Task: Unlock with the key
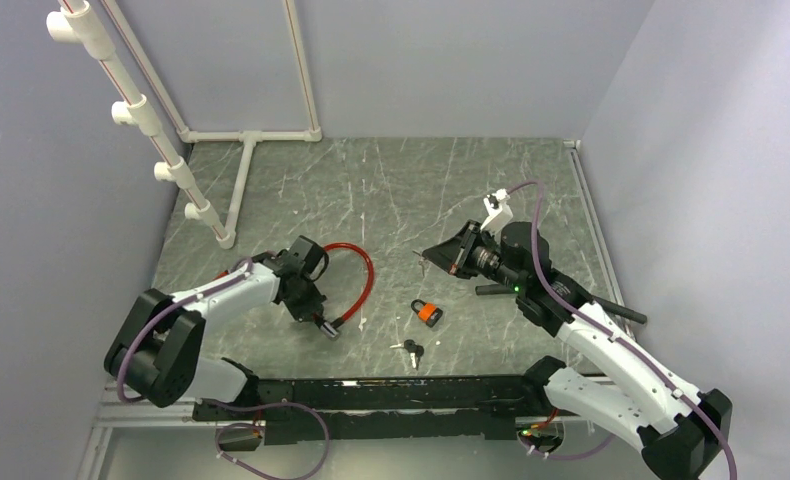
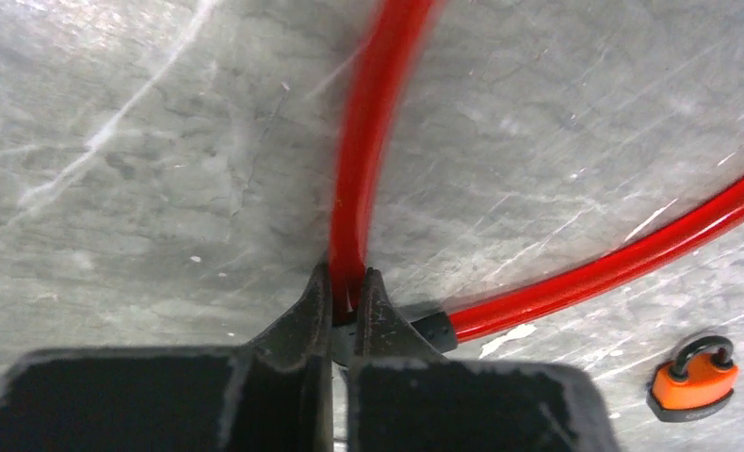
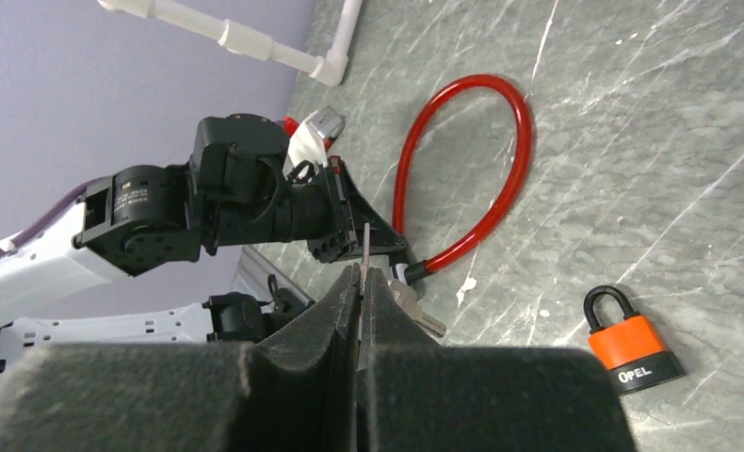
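A red cable lock [image 1: 359,280] lies in a loop on the left of the table, its lock end [image 1: 328,328] toward the front. My left gripper [image 1: 313,312] is shut on the cable just behind that end; in the left wrist view the fingers [image 2: 316,315] pinch the red cable [image 2: 359,169] beside its black collar [image 2: 434,330]. My right gripper [image 1: 433,256] hovers right of the loop, shut on a thin key [image 3: 364,247] that sticks out past the tips and points toward the silver lock end [image 3: 413,309].
An orange padlock [image 1: 428,313] with a black shackle lies between the arms, also seen in the right wrist view [image 3: 632,344] and the left wrist view [image 2: 696,381]. Spare keys [image 1: 411,350] lie near the front edge. A white pipe frame [image 1: 186,180] stands at the back left.
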{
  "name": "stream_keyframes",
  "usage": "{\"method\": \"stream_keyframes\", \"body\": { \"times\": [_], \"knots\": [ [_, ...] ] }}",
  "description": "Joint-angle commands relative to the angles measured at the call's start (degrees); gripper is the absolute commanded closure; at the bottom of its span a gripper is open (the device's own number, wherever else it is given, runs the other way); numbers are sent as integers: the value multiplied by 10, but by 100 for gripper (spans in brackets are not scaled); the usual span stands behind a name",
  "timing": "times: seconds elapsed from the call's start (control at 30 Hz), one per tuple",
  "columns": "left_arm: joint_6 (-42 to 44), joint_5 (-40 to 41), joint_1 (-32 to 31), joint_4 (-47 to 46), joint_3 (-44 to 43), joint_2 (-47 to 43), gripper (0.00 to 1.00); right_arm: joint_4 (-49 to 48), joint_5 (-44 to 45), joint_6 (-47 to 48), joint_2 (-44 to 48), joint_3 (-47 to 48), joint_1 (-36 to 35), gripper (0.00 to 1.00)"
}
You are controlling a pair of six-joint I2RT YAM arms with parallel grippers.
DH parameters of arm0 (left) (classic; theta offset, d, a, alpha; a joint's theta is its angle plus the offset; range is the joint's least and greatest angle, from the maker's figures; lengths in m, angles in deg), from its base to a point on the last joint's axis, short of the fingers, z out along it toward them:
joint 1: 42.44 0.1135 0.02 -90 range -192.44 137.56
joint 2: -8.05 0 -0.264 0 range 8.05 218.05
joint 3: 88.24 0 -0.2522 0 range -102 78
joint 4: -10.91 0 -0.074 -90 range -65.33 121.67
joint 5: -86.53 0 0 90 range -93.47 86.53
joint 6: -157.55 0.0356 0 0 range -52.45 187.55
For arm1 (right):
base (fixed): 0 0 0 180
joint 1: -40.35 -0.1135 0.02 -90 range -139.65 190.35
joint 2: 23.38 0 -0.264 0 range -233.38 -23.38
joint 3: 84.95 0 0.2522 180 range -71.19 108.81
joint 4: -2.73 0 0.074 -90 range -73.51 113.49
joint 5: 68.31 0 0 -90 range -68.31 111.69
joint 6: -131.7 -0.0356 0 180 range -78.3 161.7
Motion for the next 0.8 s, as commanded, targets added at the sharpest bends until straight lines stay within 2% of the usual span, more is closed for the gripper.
{"method": "stream_keyframes", "body": {
  "times": [0.0, 0.2, 0.47, 0.77],
  "knots": [
    [7, -60, -4, -91, 23, 66, 100, -11, 10, 18, 10, 1, 2, 100],
    [-19, -117, -4, -182, 53, 36, 100, -9, 30, 42, 10, -13, 2, 100],
    [-56, -120, -2, -222, 56, -32, 100, -33, 47, 43, 35, -58, 9, 100],
    [-97, -175, 20, -322, 79, -13, 100, -51, 50, 53, 56, -83, 14, 100]
  ]
}}
